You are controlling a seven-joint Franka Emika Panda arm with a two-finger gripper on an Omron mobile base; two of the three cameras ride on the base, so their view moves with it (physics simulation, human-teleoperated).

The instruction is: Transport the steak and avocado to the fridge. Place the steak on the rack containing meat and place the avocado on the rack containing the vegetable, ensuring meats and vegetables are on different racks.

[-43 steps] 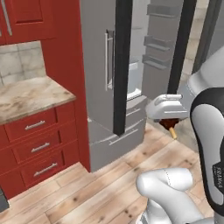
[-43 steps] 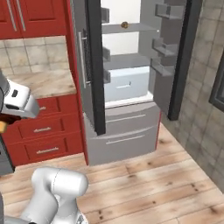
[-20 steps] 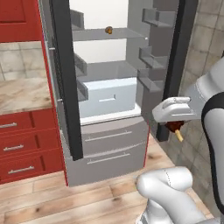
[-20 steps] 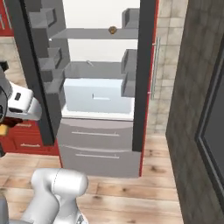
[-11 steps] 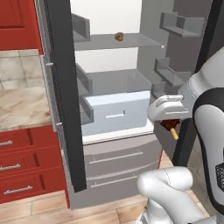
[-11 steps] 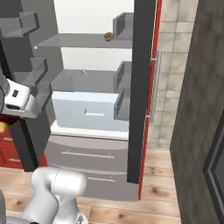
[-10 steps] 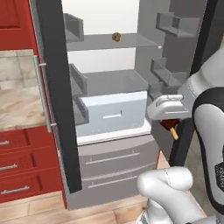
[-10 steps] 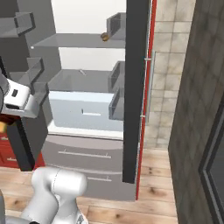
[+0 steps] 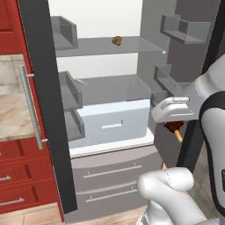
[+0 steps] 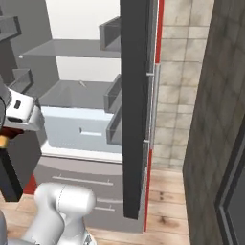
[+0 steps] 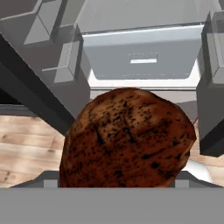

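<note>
Red-cabinet kitchen, open dark-grey fridge ahead. Gripper fingers pinch the dark reddish-brown steak, low beside the white drawer. Risk: clipping door bins, or landing on the upper glass shelf.

No readable text, labels, brands, numbers or signs were found on anything in any view.
</note>
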